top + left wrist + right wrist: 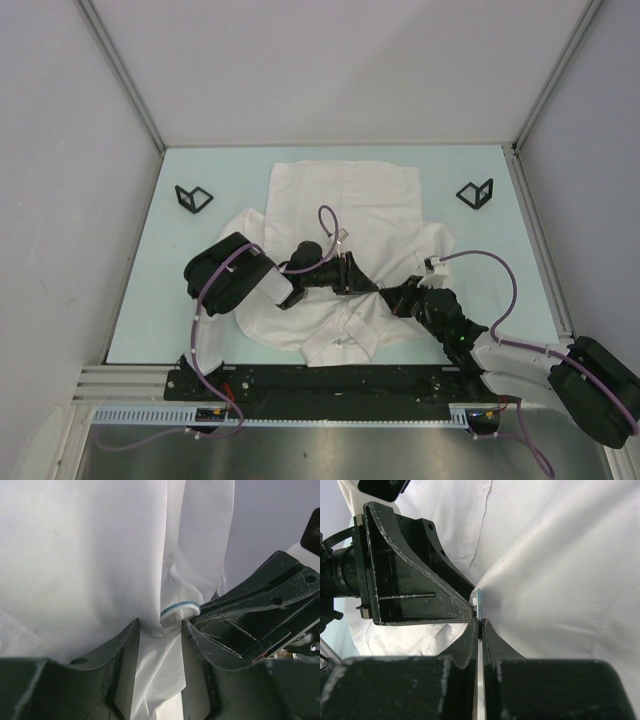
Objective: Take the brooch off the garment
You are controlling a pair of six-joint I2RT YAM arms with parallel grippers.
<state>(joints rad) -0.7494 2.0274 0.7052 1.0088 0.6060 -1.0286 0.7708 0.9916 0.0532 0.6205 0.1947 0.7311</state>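
Closest to us, both arm bases sit on a black rail (330, 382) at the table's near edge. Just past it lies the garment (345, 190), a white shirt spread on the pale green table (165, 250), with what looks like its collar end toward the rail.

Over the shirt's middle the two arms meet. The left gripper (159, 630) extends from the left. Its fingers (125, 650) have a gathered fold of shirt between them, but they are part open, so we read it as not pinching the fabric.

The right gripper (480, 625) extends from the right, its fingers pressed almost together on the brooch (479, 600). The brooch is a thin round disc with a bluish rim, and it stands at the peak of the tented cloth. The two grippers' tips meet at the brooch; we cannot tell whether they touch.

Beyond them the rest of the shirt lies flat. Farther off, a left stand (193, 198) and a right stand (475, 192), both small and black, sit on the table off the shirt's two sides. Grey walls (340, 70) close the far end.
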